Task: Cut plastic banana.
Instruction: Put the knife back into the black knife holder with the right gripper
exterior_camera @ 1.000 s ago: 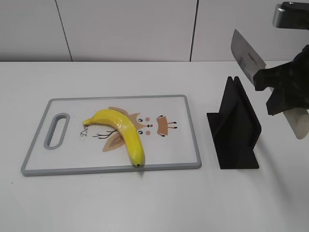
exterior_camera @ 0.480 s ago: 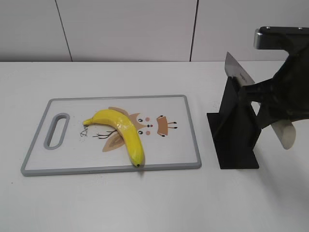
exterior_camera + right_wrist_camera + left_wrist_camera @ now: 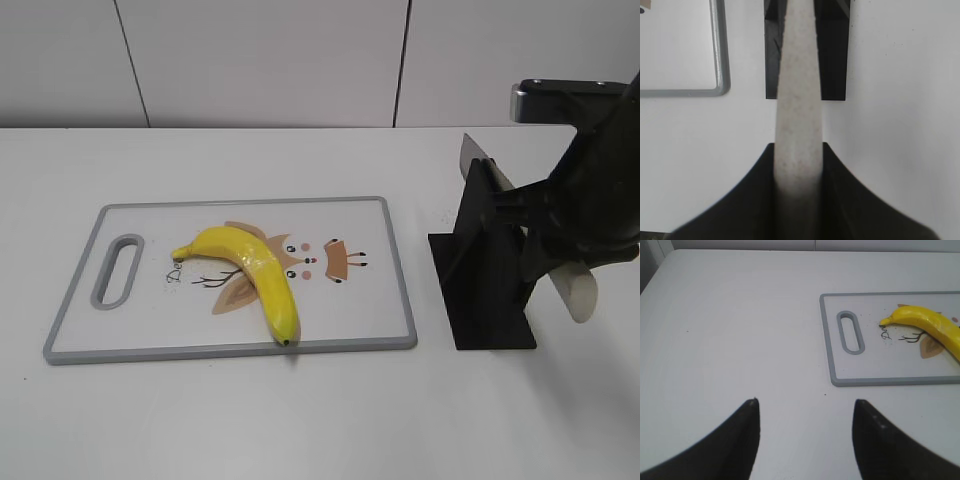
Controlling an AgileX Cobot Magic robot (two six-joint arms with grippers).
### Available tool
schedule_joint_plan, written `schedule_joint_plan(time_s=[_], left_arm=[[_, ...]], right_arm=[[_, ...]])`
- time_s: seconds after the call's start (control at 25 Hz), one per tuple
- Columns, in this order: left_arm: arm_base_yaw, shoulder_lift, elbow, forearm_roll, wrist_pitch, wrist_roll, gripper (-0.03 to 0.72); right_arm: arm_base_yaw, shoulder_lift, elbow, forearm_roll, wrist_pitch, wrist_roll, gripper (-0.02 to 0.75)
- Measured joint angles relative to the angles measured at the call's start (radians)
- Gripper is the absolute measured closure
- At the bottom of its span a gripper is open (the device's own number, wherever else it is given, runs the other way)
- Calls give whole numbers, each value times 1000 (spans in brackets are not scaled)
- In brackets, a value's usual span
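Right gripper (image 3: pixel 797 175) is clamped on the knife handle (image 3: pixel 796 100), blade in the black holder (image 3: pixel 487 270) right of the cutting board (image 3: pixel 390 270). Plastic banana (image 3: pixel 250 270) lies mid-board, ready for cutting. Left gripper (image 3: pixel 805 440) is spread, w/ nothing in it, left of board.

From my exterior view, the right gripper (image 3: pixel 560 240) runs off the right edge, and it hides most of the knife (image 3: pixel 578 292), leaving only a sliver of blade above the black knife stand (image 3: pixel 487 262) and the pale handle end. My right wrist view is blurred up close; the stand is cut by the top edge. In my left wrist view the plastic banana (image 3: pixel 926 327) and cutting board (image 3: pixel 830 345) run past the right edge.
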Motion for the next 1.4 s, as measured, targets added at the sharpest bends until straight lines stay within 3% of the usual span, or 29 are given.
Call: schedule_joint_plan(time_s=[0.16,0.4,0.44,0.72,0.96,1.12,1.4], left_arm=[[0,0,0,0,0,0,136],[0,0,0,0,0,-1,136],[0,0,0,0,0,-1,136],[0,0,0,0,0,-3,136],[0,0,0,1,0,-3,136],[0,0,0,1,0,-3,137],[0,0,0,1,0,-3,173]], right_arm=[[0,0,0,0,-1,0,529],[0,0,0,5,-2,-1,150],[0,0,0,13,-2,-1,118],[0,-60,0,28,15,-49,92],[0,-246,0,142,21,-239,91],[0,-373,3,151,35,-321,96],[0,-606,128,152,36,-452,130]])
